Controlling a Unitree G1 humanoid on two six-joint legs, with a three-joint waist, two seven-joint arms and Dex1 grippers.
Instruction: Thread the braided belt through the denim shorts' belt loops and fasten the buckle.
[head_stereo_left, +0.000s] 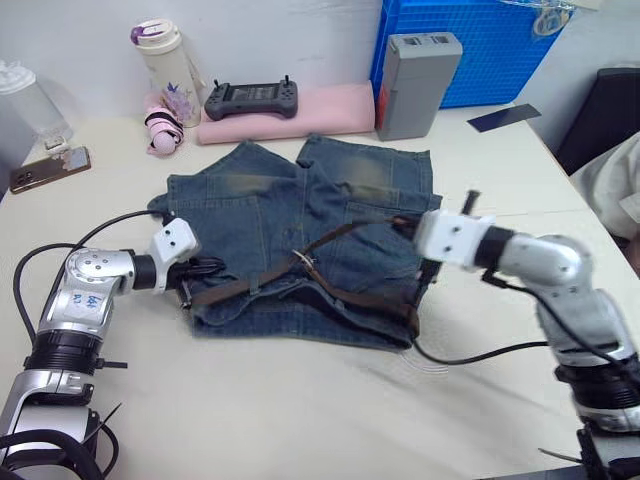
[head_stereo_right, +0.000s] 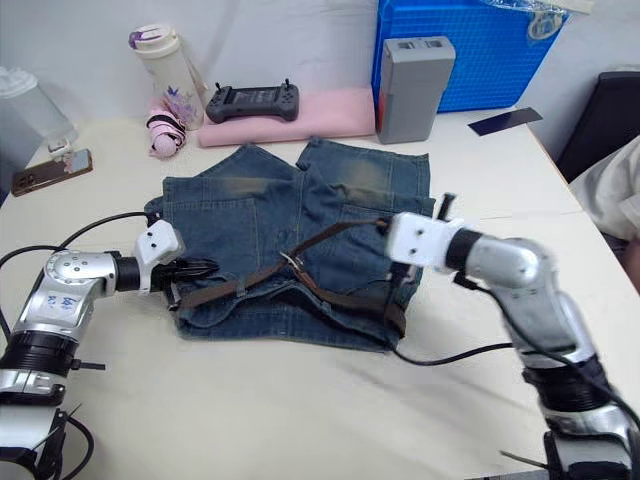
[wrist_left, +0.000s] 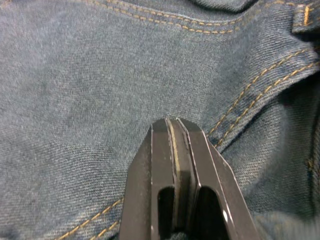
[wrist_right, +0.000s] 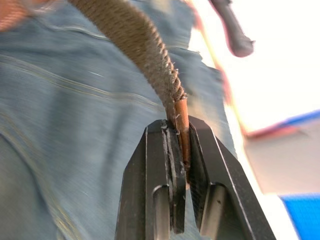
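The denim shorts lie flat in the middle of the table. The braided belt crosses them from the left edge, and a further stretch runs along the near hem toward the right. Its silver buckle rests near the middle of the shorts. My right gripper is shut on the belt's tan leather tip and holds it just above the shorts' right side. My left gripper is shut at the shorts' left edge, just above the belt's left end. Its fingers lie over denim.
At the back stand a bottle, a game controller on a pink pad, a grey box and a blue crate. A phone lies far left. A black cable trails beside the shorts.
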